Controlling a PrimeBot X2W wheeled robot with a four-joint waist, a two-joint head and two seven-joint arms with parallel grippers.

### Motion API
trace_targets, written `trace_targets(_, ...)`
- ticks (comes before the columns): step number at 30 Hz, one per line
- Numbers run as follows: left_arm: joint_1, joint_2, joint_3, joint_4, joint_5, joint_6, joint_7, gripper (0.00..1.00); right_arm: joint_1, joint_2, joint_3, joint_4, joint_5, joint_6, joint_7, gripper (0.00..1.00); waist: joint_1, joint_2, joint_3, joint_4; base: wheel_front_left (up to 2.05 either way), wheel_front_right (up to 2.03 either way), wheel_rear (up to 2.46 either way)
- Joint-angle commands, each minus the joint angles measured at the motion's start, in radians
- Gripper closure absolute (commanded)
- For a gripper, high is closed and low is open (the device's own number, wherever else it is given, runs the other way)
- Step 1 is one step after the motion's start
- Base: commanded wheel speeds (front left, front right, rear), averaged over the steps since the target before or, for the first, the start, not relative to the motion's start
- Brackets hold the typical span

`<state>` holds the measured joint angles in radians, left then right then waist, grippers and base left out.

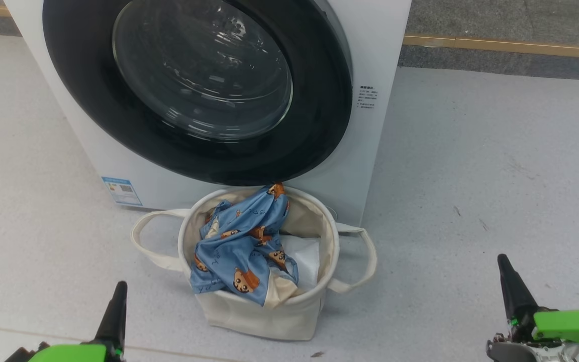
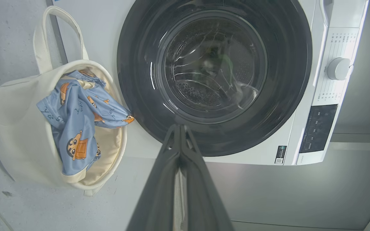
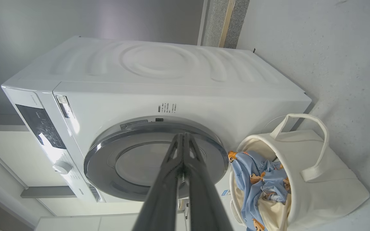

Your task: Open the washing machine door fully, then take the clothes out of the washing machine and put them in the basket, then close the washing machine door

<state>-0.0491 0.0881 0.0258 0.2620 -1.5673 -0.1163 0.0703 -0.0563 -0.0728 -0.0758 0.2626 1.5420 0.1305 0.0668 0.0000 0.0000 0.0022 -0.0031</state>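
The white washing machine (image 1: 375,125) stands ahead with its black-rimmed round door (image 1: 204,75) slightly ajar. Through the glass in the left wrist view the steel drum (image 2: 210,64) looks bare. In front of the machine sits the cream basket (image 1: 314,296), and the light-blue bear-print clothes (image 1: 242,241) lie inside it, one corner draped over the far rim. My left gripper (image 1: 118,291) is shut at the lower left, apart from the basket. Low on the right, my right gripper (image 1: 504,264) is shut too, holding nothing.
A flat white sheet (image 1: 302,256) lines the basket under the clothes. Grey floor (image 1: 470,176) spreads to the right of the machine. A wall base with a wooden strip (image 1: 505,46) runs behind. The machine's control panel and dial (image 2: 338,68) sit beside the door.
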Motion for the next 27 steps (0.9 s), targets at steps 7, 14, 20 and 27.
trace_targets(7, -0.057, -0.024, 0.069, -0.018, -0.056, -0.014, 0.028, 1.0, -0.049, 0.001, -0.008, -0.02, 0.09, 0.0, 0.022, 1.0, 0.0, 0.0, 0.001, 0.003, 0.0, 0.0, 0.0)
trace_targets(14, -0.057, -0.026, 0.071, -0.017, -0.055, -0.014, 0.03, 1.0, -0.049, 0.003, -0.011, -0.019, 0.089, 0.0, 0.025, 1.0, 0.0, 0.0, 0.001, 0.003, 0.0, 0.0, 0.0)
trace_targets(20, -0.058, -0.027, 0.073, -0.017, -0.054, -0.014, 0.031, 1.0, -0.049, 0.004, -0.013, -0.019, 0.087, 0.0, 0.026, 1.0, 0.0, 0.0, 0.001, 0.003, 0.0, 0.0, 0.0)
trace_targets(27, -0.058, -0.028, 0.074, -0.017, -0.053, -0.014, 0.032, 1.0, -0.049, 0.006, -0.015, -0.019, 0.086, 0.0, 0.028, 1.0, 0.0, 0.0, 0.001, 0.003, 0.0, 0.0, 0.0)
